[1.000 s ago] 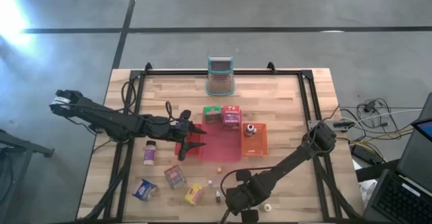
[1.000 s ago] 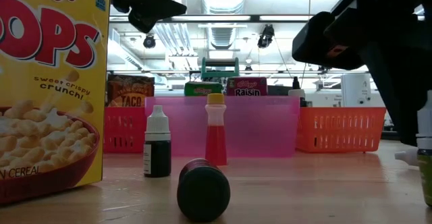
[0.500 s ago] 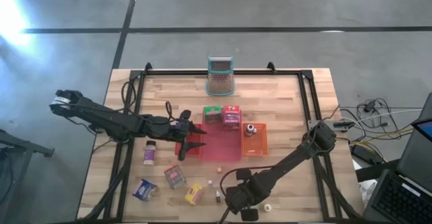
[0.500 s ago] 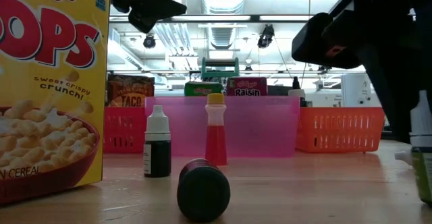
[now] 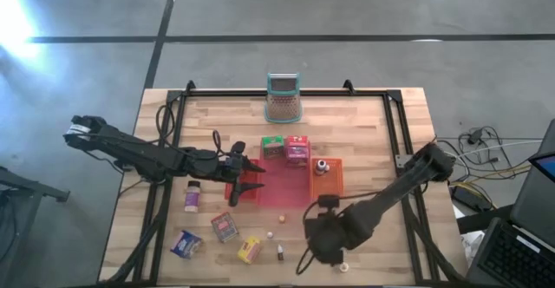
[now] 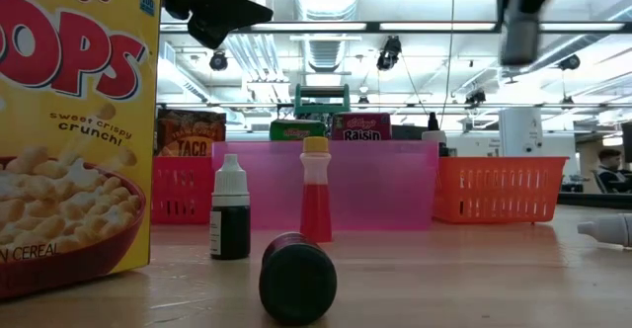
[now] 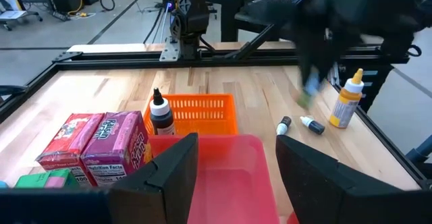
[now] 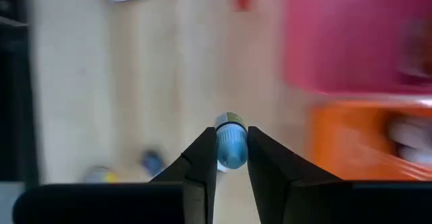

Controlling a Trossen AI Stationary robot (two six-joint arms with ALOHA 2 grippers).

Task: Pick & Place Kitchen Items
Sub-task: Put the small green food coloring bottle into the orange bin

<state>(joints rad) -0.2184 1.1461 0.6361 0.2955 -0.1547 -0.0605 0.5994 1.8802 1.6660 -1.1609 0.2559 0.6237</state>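
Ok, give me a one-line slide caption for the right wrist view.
Right hand shut on a small blue-capped bottle, carried above the wooden table.

Groceries spread across a wooden worktable (image 5: 364, 123).
A mesh holder (image 5: 283, 97) stands at the far edge; green (image 5: 272, 146), red (image 5: 297, 141) and pink boxes (image 5: 296, 154) sit mid-table behind a red tray (image 5: 282, 191) and an orange tray (image 5: 329, 184), while more boxes (image 5: 186, 244) and small bottles (image 5: 281, 252) lie toward the near-left corner.

A wooden table (image 5: 364, 123) with a black frame stands on a grey floor. At its far edge stands a teal-rimmed brown mesh holder (image 5: 283, 99); a red tray (image 5: 282, 186) and an orange tray (image 5: 330, 184) lie side by side mid-table.
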